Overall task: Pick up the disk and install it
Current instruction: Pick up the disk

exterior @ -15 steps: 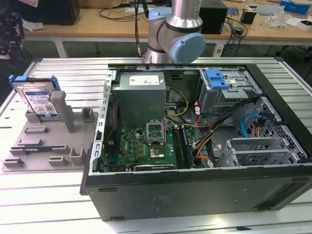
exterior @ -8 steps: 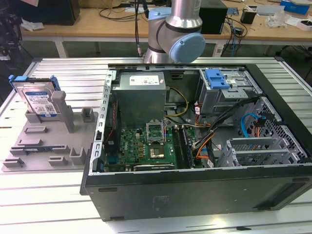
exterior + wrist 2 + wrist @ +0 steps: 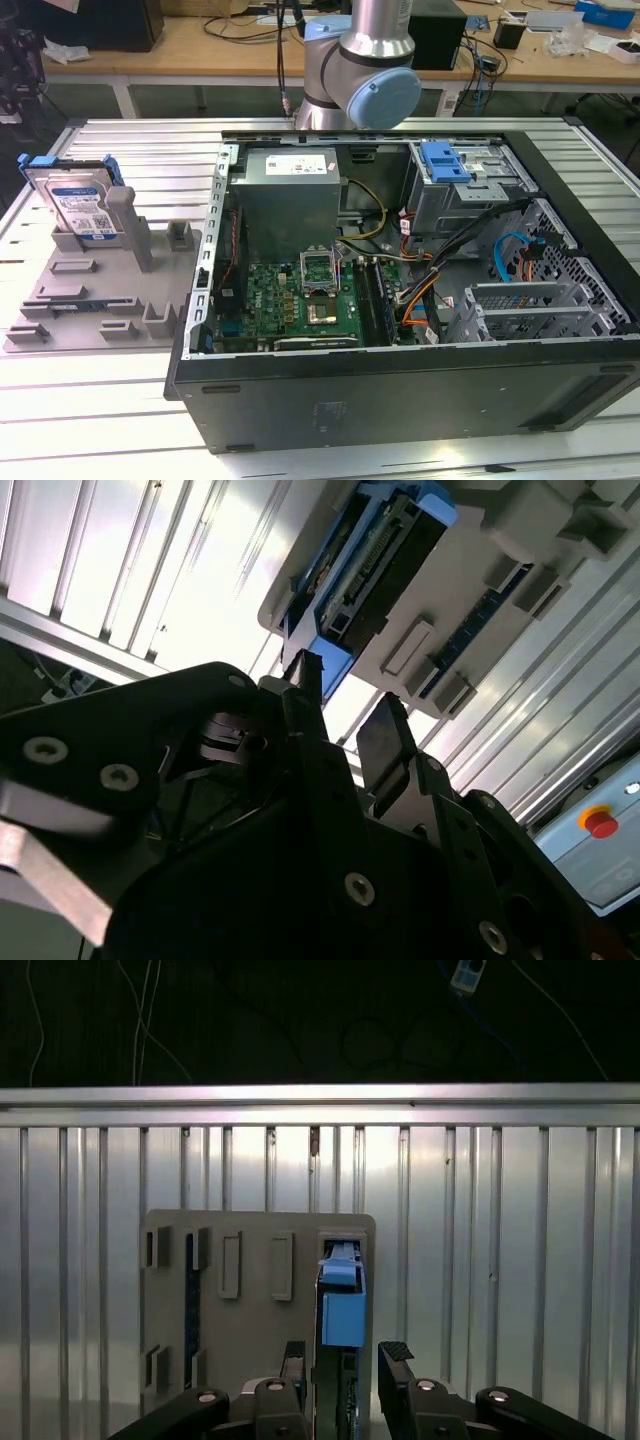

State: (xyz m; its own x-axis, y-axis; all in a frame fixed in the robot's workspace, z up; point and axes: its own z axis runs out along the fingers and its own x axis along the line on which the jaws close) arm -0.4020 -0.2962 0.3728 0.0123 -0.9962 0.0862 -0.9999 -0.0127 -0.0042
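Disk (image 3: 78, 205) upright, grey post (image 3: 128, 225) alongside

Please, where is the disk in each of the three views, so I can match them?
Exterior view: disk stands upright in the grey holder, at the exterior view's left.
First wrist view: disk edge-on, just beyond the open gripper.
Second wrist view: disk edge-on, in the holder.
Shared landmark: the grey holder.
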